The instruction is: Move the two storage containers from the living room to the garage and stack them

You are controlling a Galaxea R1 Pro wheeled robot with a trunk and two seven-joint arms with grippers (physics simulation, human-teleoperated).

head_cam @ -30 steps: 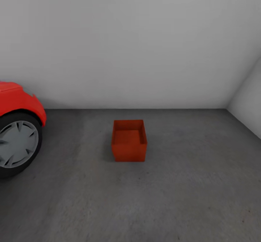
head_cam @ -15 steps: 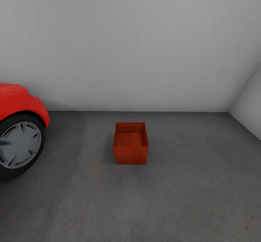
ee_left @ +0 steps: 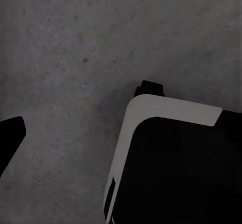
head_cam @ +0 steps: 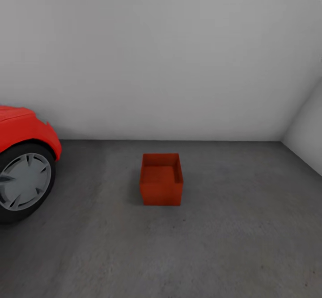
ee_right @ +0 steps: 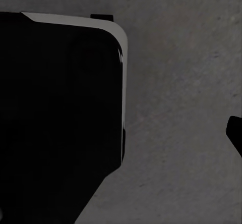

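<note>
One storage container [head_cam: 161, 179] on the garage floor [head_cam: 232, 244], dead ahead of the robot

It sits upright and open-topped, well out from the white wall [head_cam: 161, 56], the red car [head_cam: 22, 164] off to the left; its long axis seems to run away from the camera (foreshortened, so a judgement); centred, it favours neither arm; both wrist views look down on concrete, and I cannot tell whether either pincer is apart or together.

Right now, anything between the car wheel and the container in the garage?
Nothing. In the head view, only bare grey concrete floor separates the red car's wheel from the red-orange storage container.
</note>
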